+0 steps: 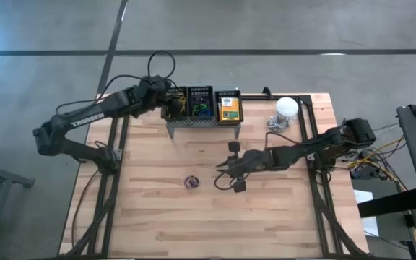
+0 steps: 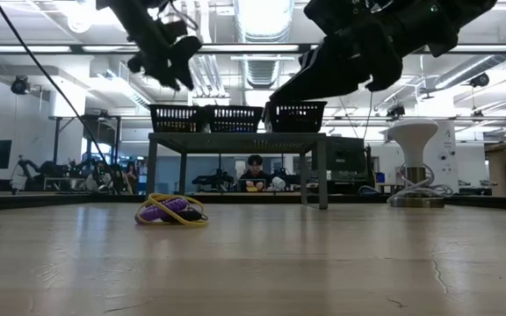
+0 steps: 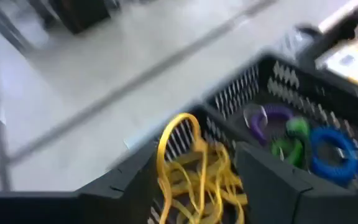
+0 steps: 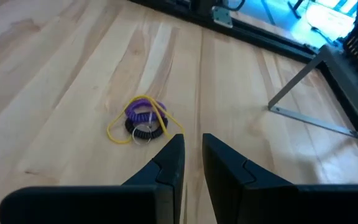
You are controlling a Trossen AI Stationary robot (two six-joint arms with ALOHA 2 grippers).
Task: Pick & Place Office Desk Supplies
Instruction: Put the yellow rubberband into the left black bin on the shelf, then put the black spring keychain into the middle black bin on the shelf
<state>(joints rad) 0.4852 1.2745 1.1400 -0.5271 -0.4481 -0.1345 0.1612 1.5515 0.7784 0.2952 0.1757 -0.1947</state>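
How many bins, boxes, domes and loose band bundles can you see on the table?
Bins: 3
Box: 1
Dome: 1
Bundle: 1
Total: 6

Evenly lit from overhead; bright ceiling strip lights (image 2: 262, 17) blown out at top centre of low view, with glare streaks along the ceiling. Arms in low view backlit, near-black silhouettes. Soft, faint shadows on the wooden table (image 1: 193, 217) in high view, no hard edges. Heavy motion blur across the whole left wrist view, basket mesh (image 3: 272, 81) and yellow rubber bands (image 3: 197, 174) smeared. Right wrist view sharp at centre, blue-white glare at upper right. Foreground tabletop in low view soft, out of focus at bottom edge.
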